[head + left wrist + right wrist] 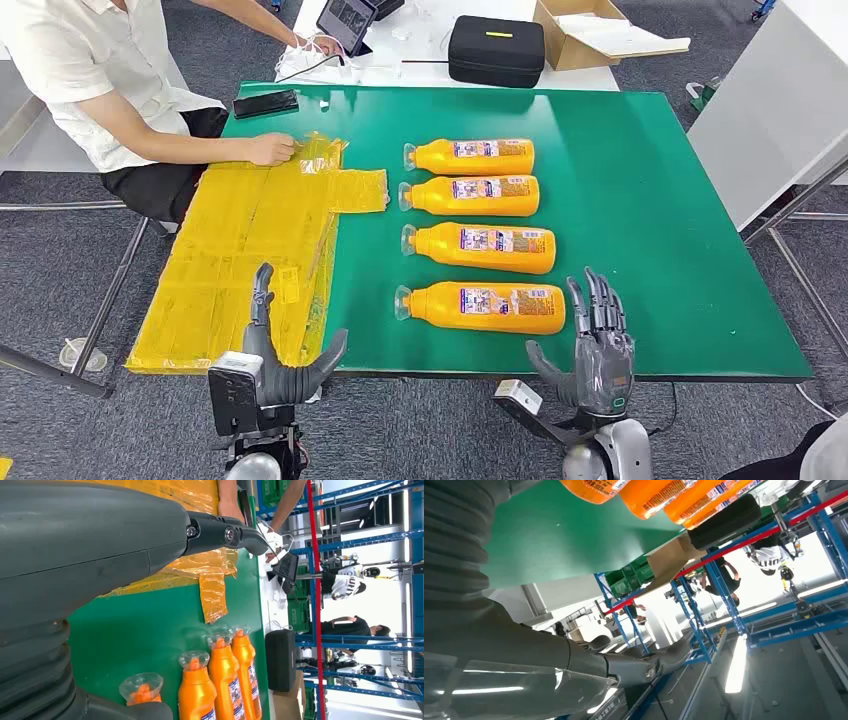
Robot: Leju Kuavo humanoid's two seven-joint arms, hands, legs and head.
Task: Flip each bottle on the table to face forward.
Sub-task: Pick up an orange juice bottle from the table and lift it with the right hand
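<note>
Several orange bottles lie on their sides in a column on the green table point(650, 200), clear caps to the left and labels up. The nearest bottle point(485, 307) is close to the front edge; the farthest bottle point(472, 156) is at the top of the column. My right hand point(598, 340) hovers open at the front edge, just right of the nearest bottle's base, holding nothing. My left hand point(275, 355) is open at the front edge over the yellow sheet. The left wrist view shows the bottle caps point(194, 661) and the right wrist view the bottle bases point(649, 497).
A crinkled yellow plastic sheet point(250, 260) covers the table's left part; a seated person's hand point(270, 150) rests on it. A black phone point(265, 103) lies at the back left. Behind the table stand a black case point(495, 50), a tablet point(345, 22) and a cardboard box point(590, 35).
</note>
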